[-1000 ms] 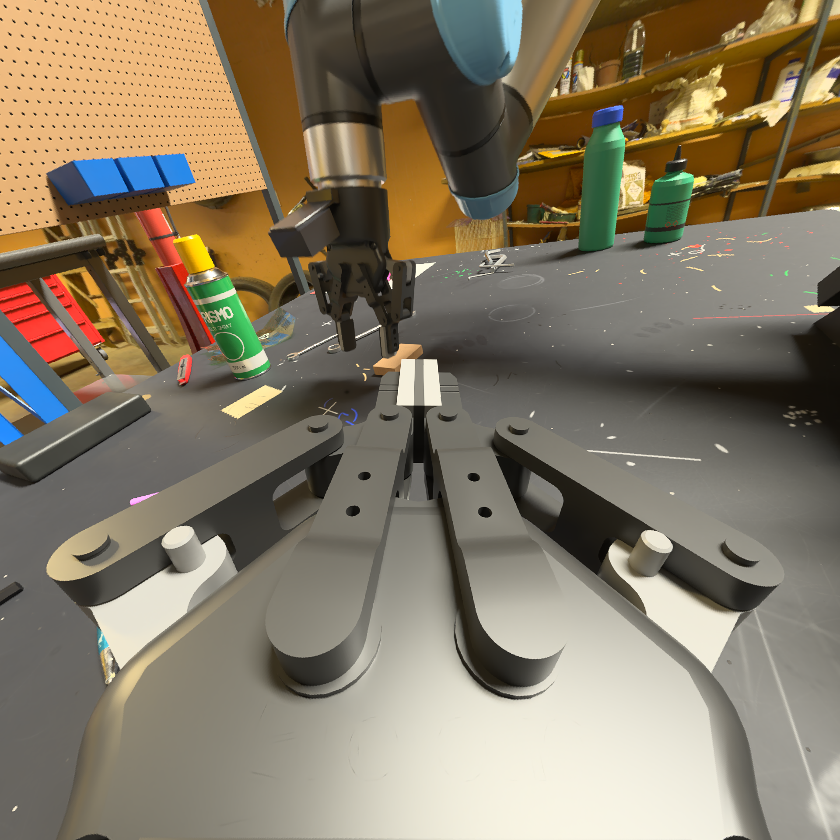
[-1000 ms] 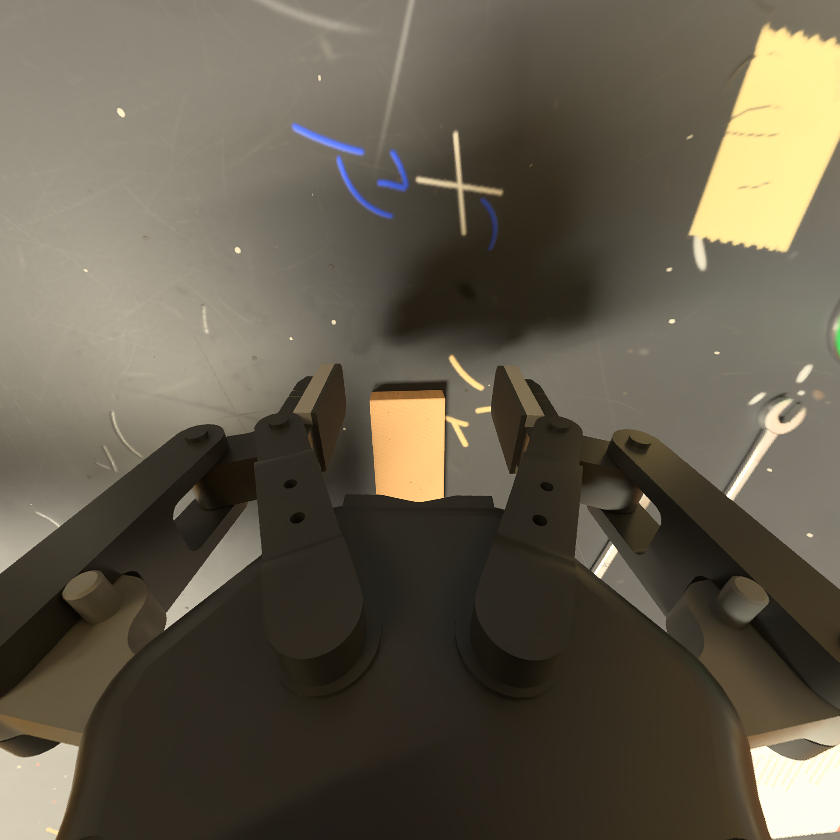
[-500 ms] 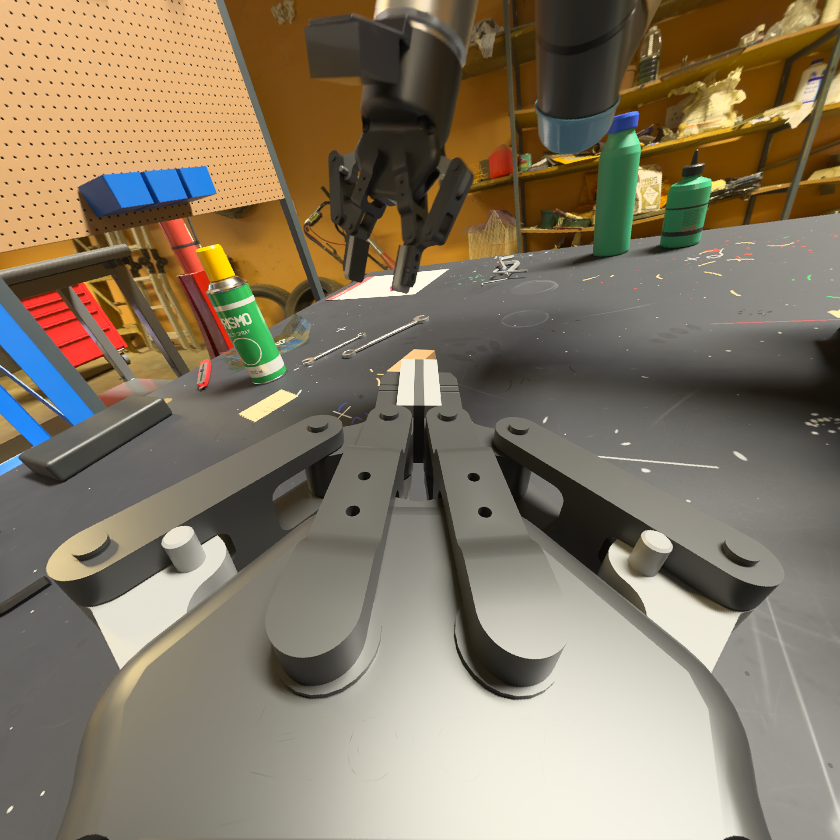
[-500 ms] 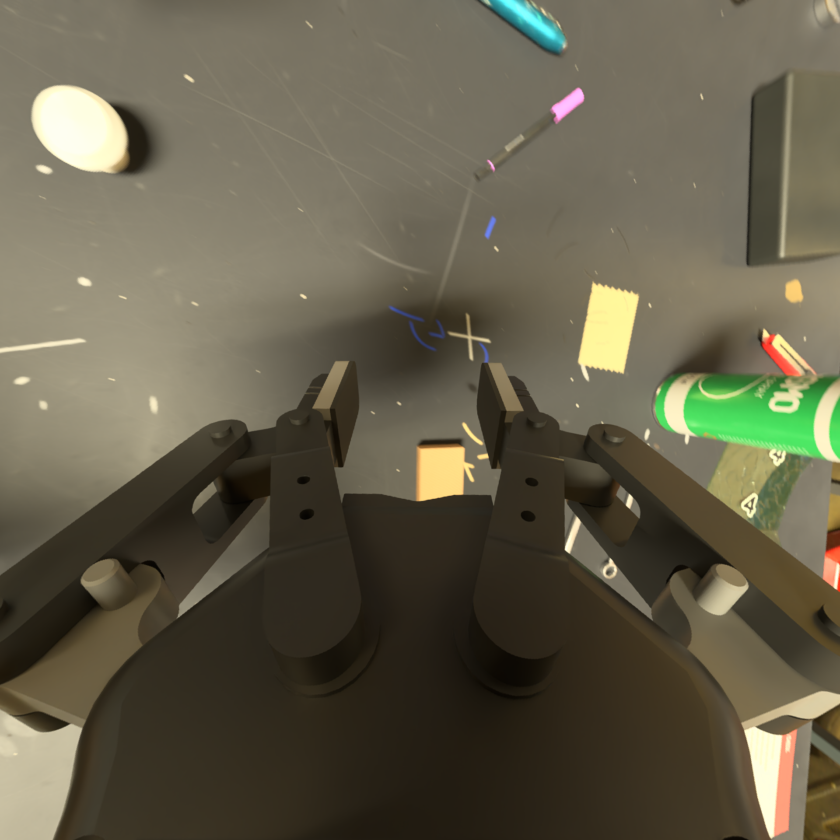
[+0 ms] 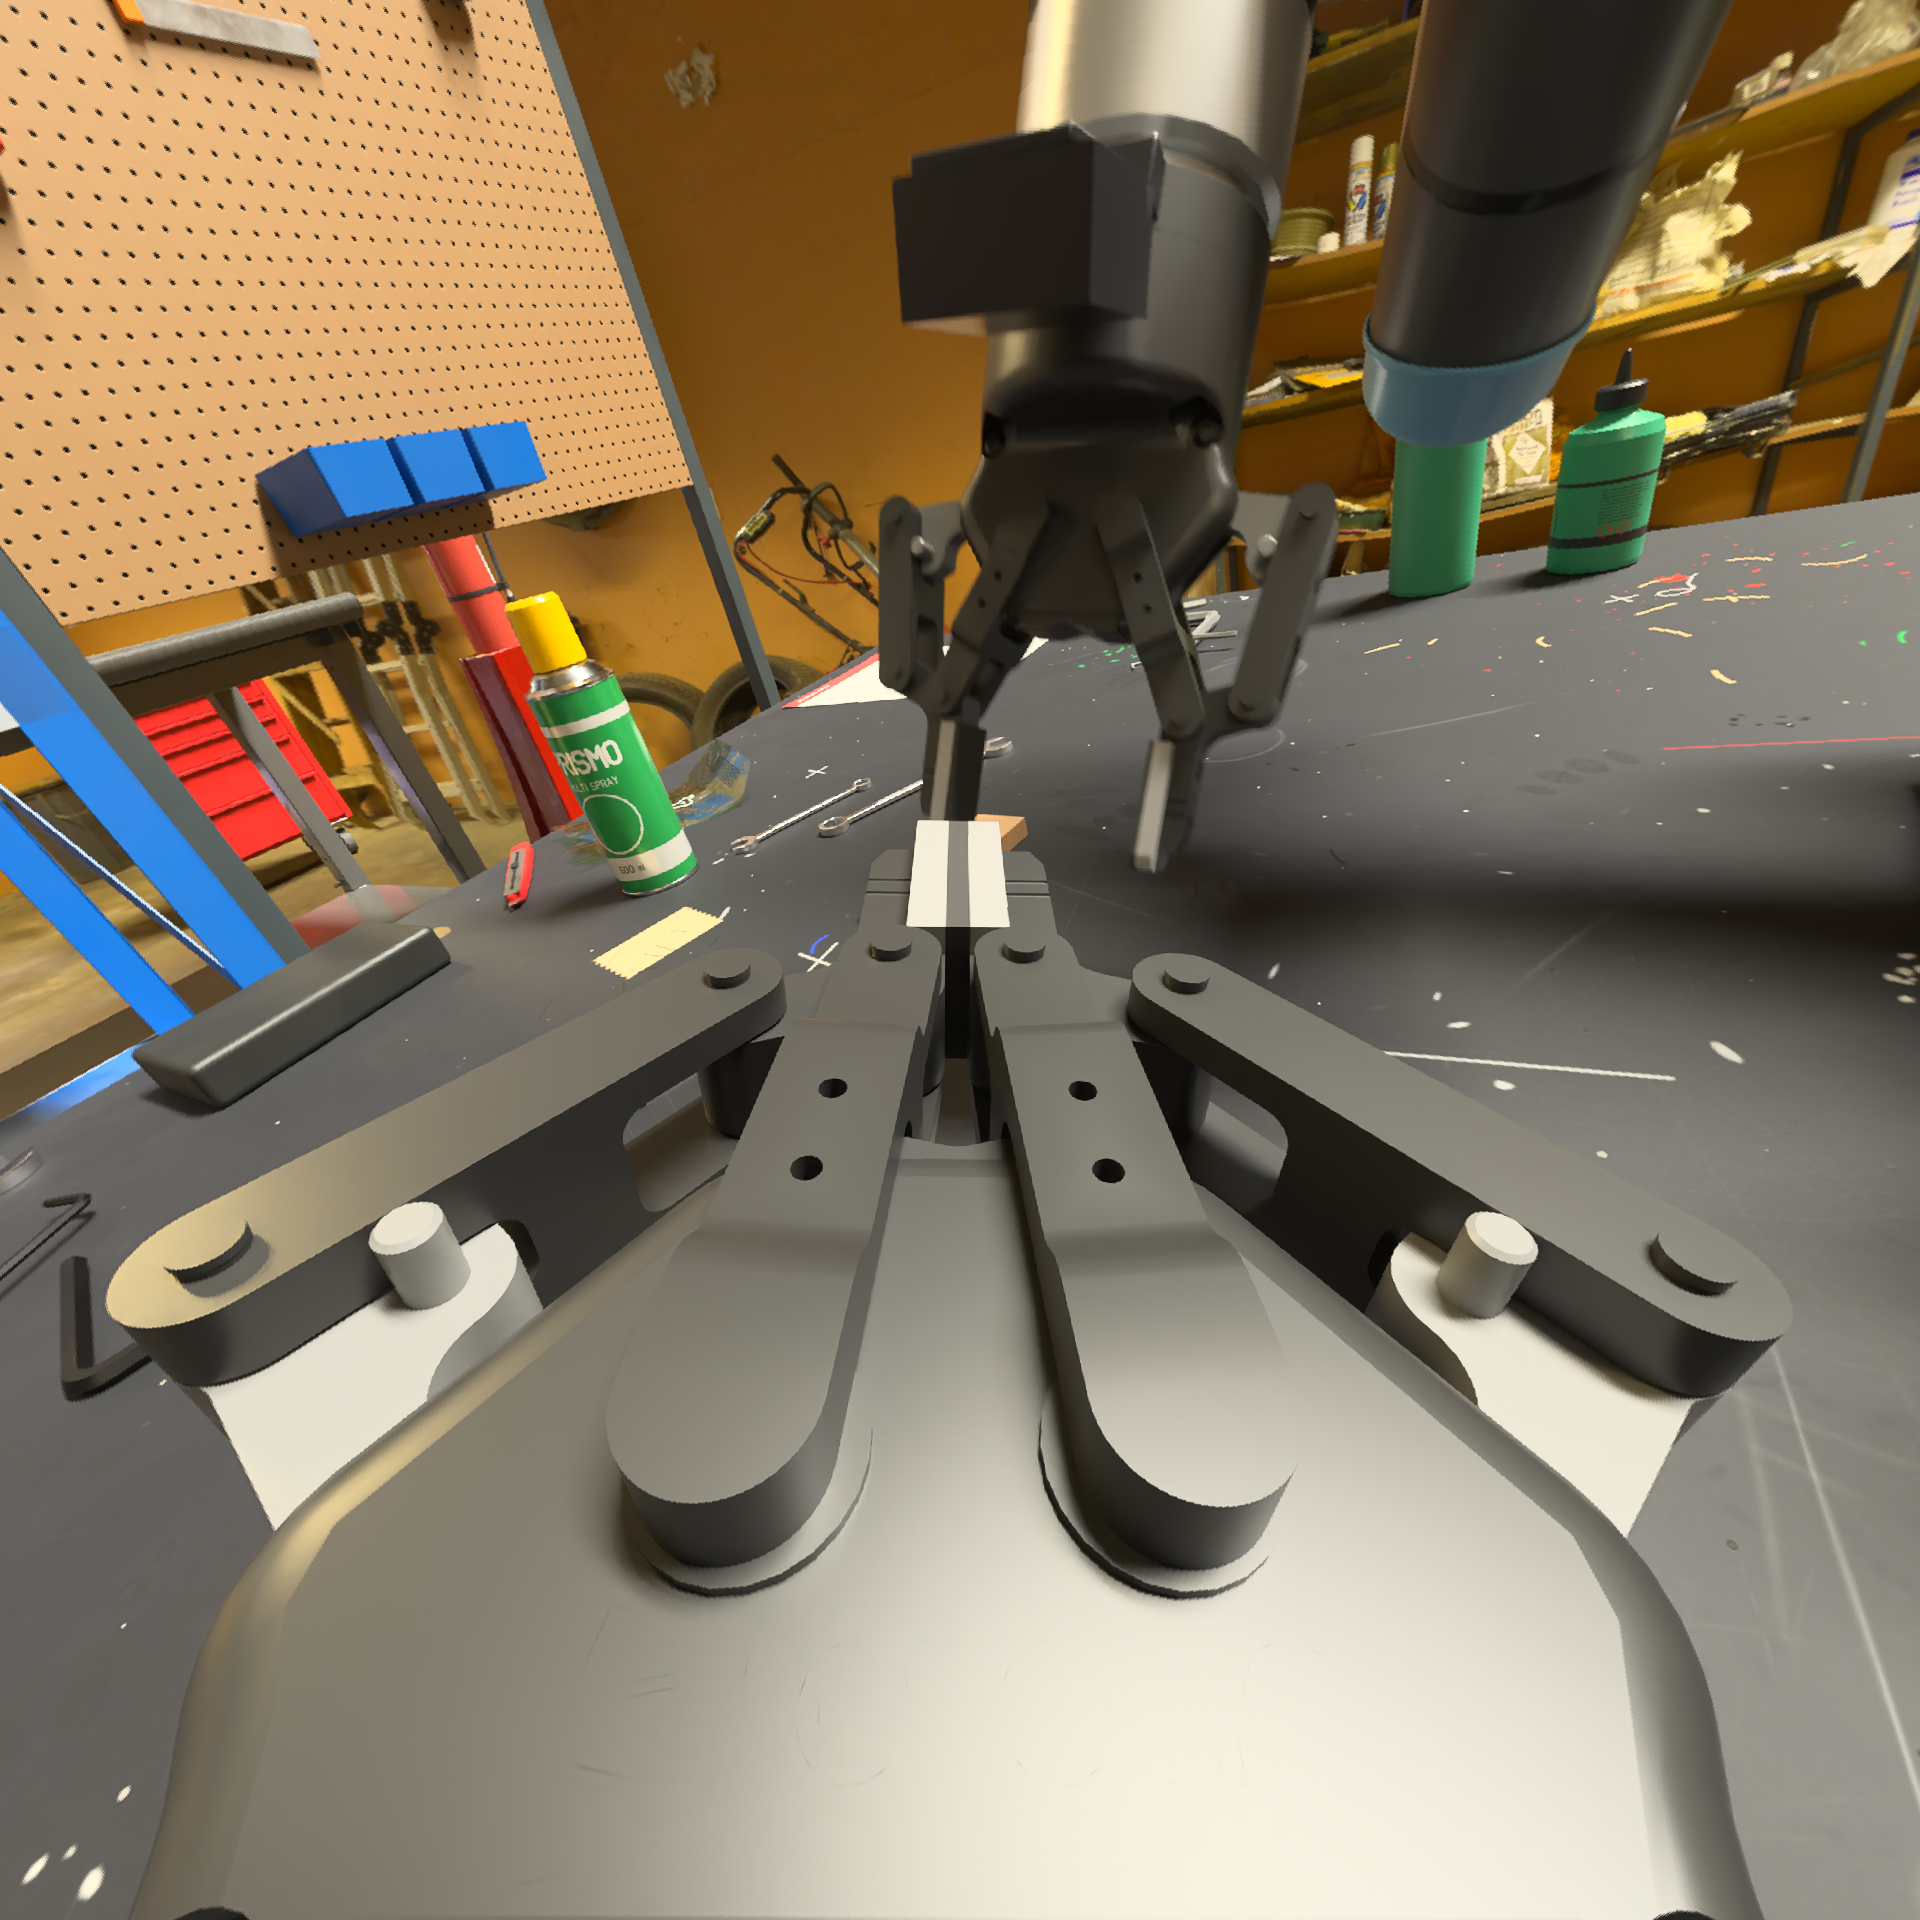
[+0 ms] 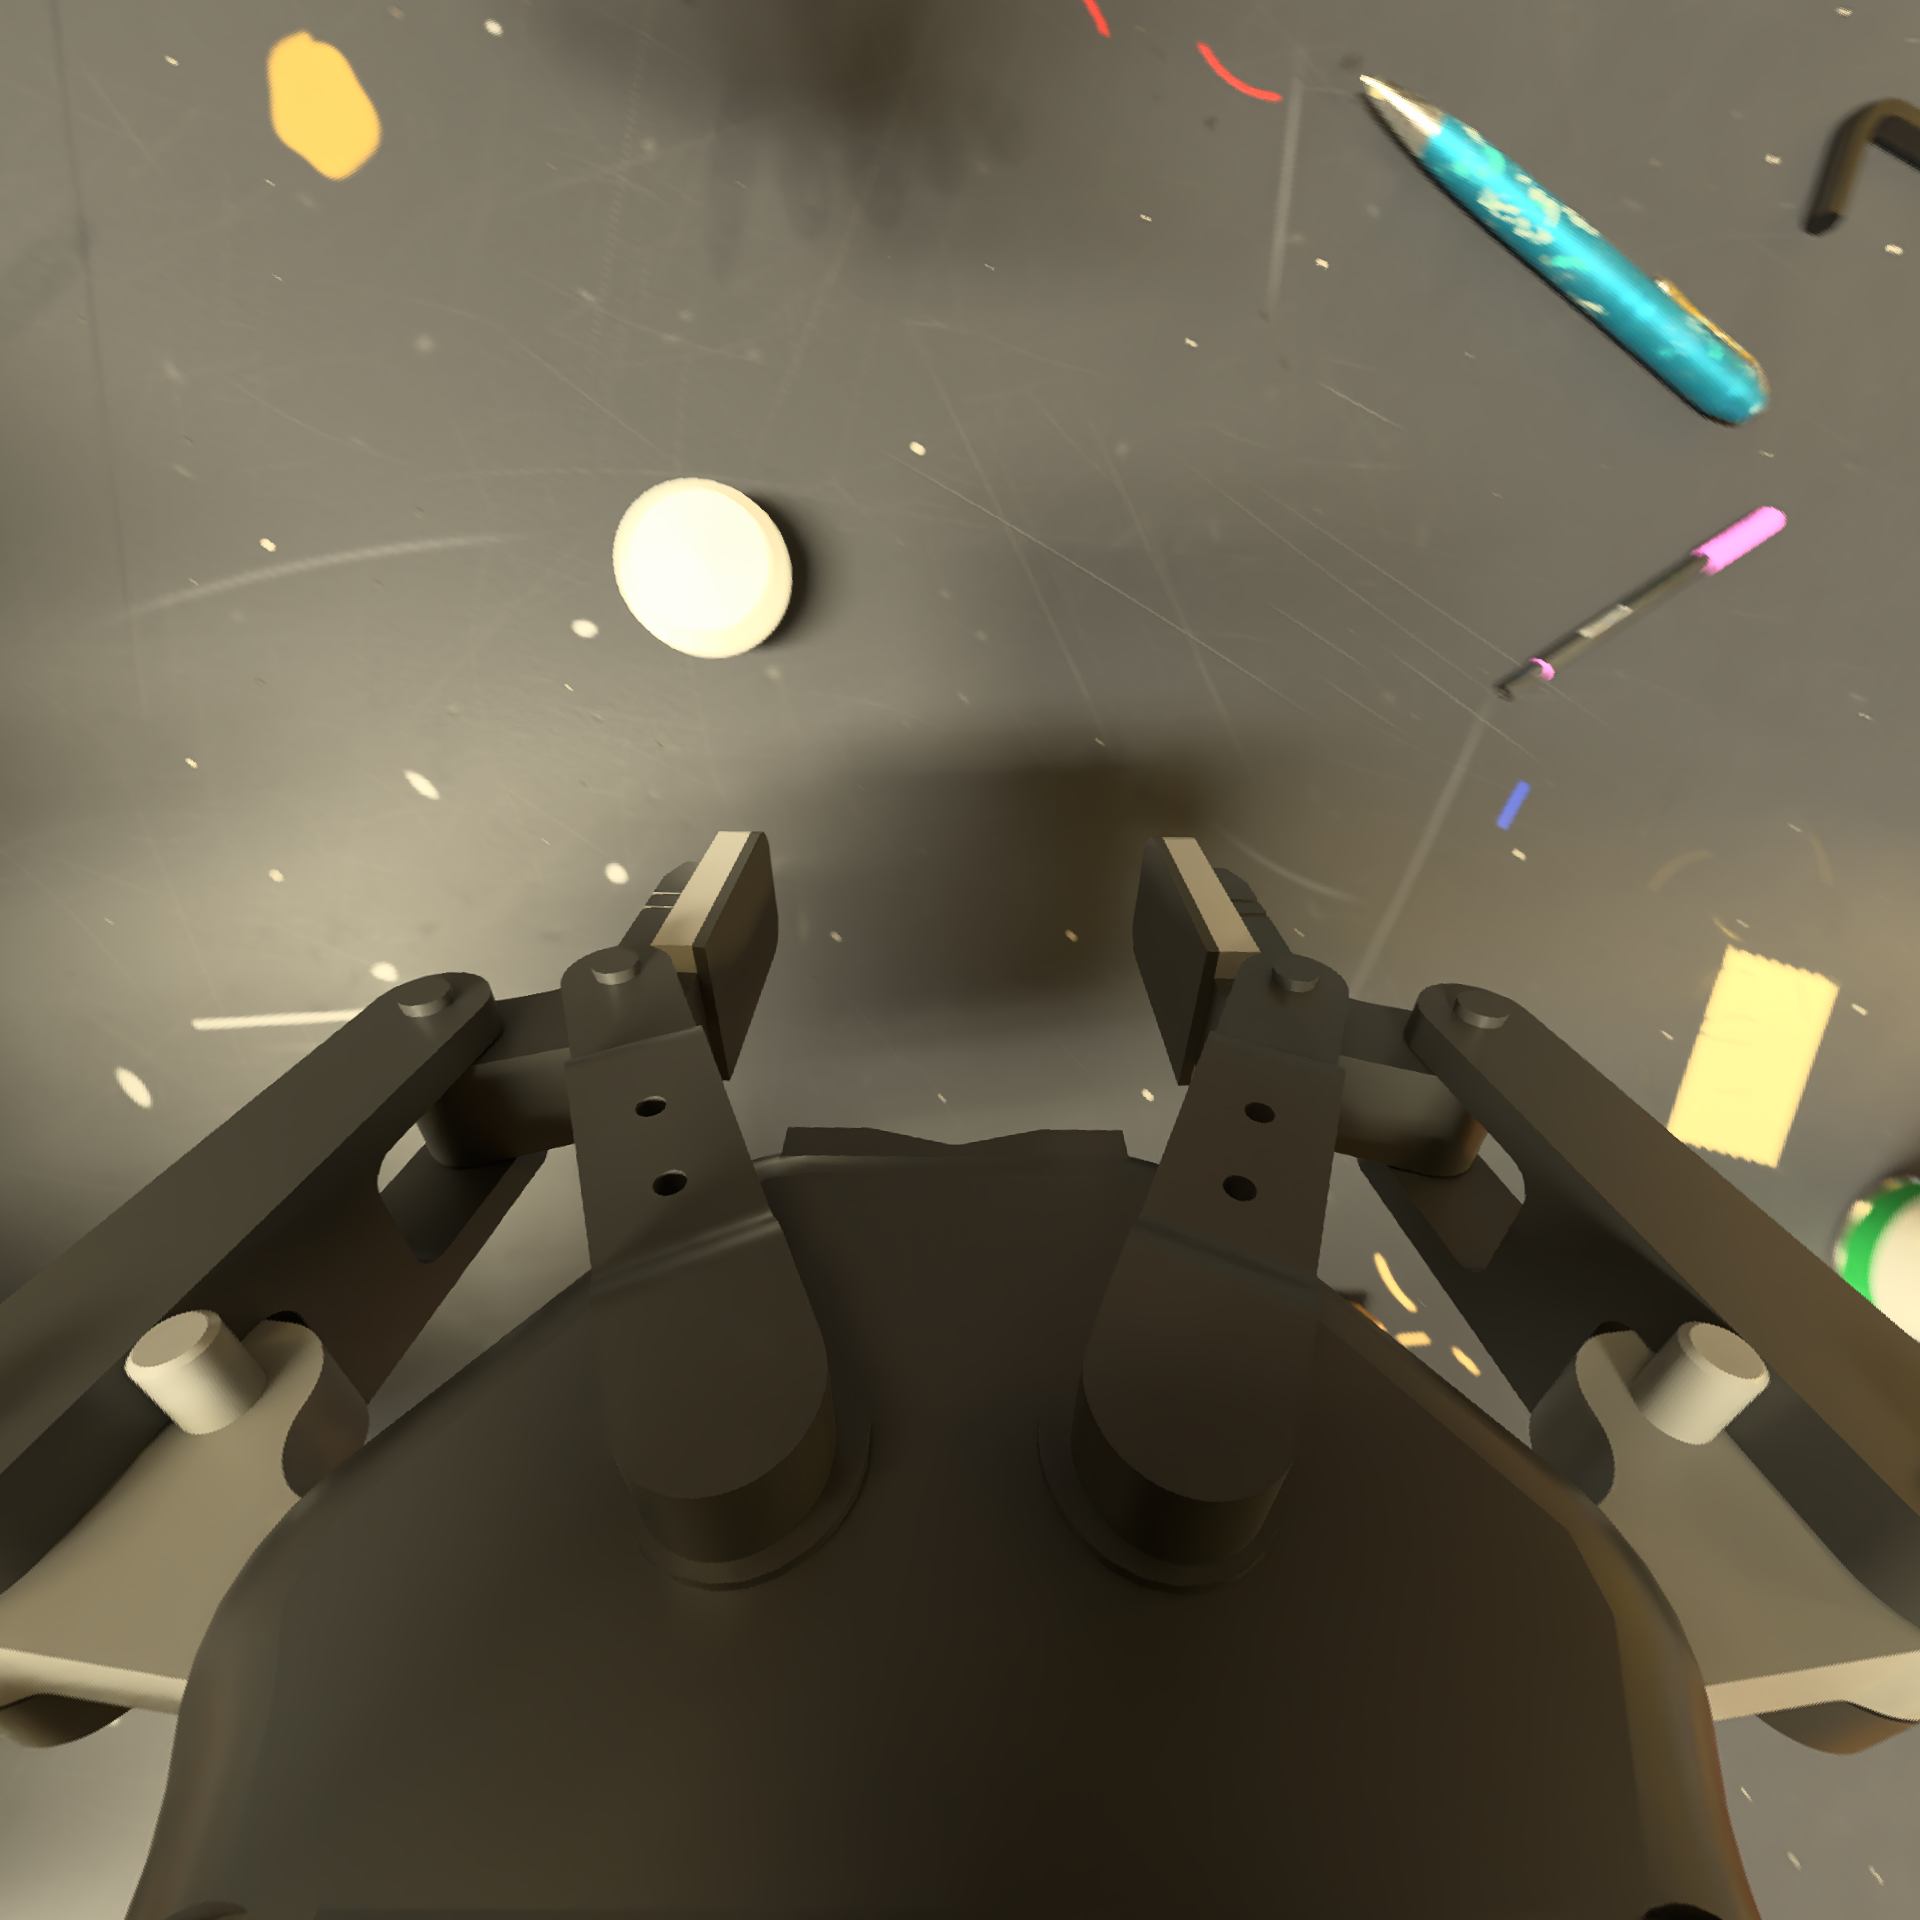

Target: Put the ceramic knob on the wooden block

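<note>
The ceramic knob (image 6: 702, 567) is a cream round disc lying flat on the dark table, ahead and left of my right gripper (image 6: 954, 935), which is open, empty and above the table. The wooden block (image 5: 1010, 828) shows only as a tan corner behind my left gripper's tips in the left wrist view; the right wrist view does not show it. My left gripper (image 5: 957, 871) is shut with nothing between its pads. The right gripper also shows in the left wrist view (image 5: 1049, 805), open, hovering on the near side of the block.
A green spray can (image 5: 611, 750), two wrenches (image 5: 821, 812), a red cutter (image 5: 518, 871), a tape strip (image 5: 657, 941) and a dark bar (image 5: 296, 1013) lie left. Green bottles (image 5: 1600, 488) stand far right. A teal pen (image 6: 1579, 249), a pink marker (image 6: 1642, 603) and a hex key (image 6: 1860, 156) lie right of the knob.
My right gripper rose from over the wooden block, swung toward the knob and opened wider; the block has left its view and the knob now sits nearer its centre. My left gripper stays shut.
</note>
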